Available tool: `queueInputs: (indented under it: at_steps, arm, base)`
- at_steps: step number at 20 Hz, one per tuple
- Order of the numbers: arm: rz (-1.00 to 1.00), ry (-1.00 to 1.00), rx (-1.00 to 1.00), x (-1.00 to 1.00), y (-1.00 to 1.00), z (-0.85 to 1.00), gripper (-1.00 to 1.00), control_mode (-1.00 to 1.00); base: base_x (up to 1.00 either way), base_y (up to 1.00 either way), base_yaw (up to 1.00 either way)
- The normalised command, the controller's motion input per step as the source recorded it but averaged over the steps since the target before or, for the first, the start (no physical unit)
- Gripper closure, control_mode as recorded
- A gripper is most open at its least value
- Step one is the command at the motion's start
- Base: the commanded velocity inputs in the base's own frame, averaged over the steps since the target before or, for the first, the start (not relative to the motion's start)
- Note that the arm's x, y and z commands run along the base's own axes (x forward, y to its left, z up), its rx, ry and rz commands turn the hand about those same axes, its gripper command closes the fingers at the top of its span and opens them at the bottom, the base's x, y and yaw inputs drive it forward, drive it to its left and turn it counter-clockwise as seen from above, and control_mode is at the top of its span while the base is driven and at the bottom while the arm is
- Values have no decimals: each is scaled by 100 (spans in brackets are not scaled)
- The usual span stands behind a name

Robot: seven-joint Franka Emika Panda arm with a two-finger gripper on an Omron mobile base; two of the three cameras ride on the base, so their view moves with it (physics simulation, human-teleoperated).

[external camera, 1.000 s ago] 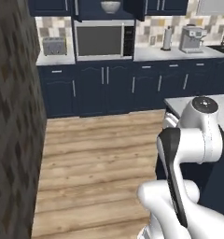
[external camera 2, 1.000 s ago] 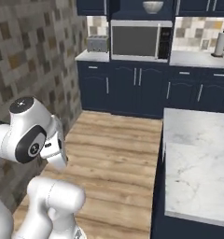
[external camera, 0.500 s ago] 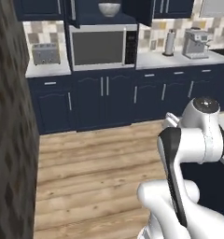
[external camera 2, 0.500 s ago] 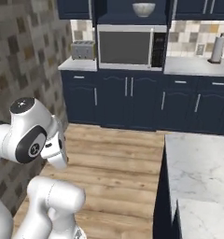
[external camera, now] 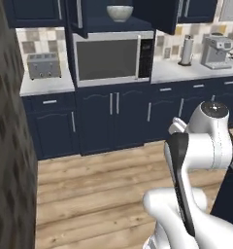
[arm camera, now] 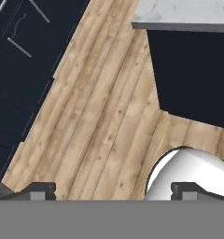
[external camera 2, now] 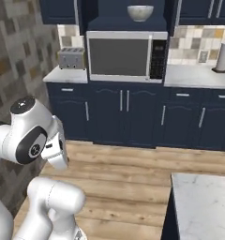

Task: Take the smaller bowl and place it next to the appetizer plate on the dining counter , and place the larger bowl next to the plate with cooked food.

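Sitting on the shelf above the silver microwave (external camera: 112, 57), the grey-white marbled round bowl (external camera: 120, 12) is well apart from the gripper (arm camera: 113, 189), whose jaws stand released over wooden plank floor (arm camera: 100, 112), grasping nothing.

A silver microwave (external camera: 112, 56) sits amid navy cabinets. Left of the microwave stands a toaster (external camera: 43, 65); right of it, a paper towel roll (external camera: 187, 50) and coffee machine (external camera: 217, 51).

White glossy rounded arm links, dark grey joint bands.
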Motion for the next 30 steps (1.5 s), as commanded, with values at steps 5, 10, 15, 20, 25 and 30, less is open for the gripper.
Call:
queueInputs:
  at_steps: [5,10,15,20,25,30]
  arm:
    - [0,0,0,0,0,0,-100,100]
    - [0,0,0,0,0,0,-100,100]
    - [0,0,0,0,0,0,-100,100]
    - [0,0,0,0,0,0,-100,100]
    - [0,0,0,0,0,0,-100,100]
    - [0,0,0,0,0,0,-100,100]
  base:
    - [100,4,-1]
    - [100,-1,1]
    - [100,-19,2]
    - [100,-46,4]
    - [99,-22,8]
    - [60,-28,15]
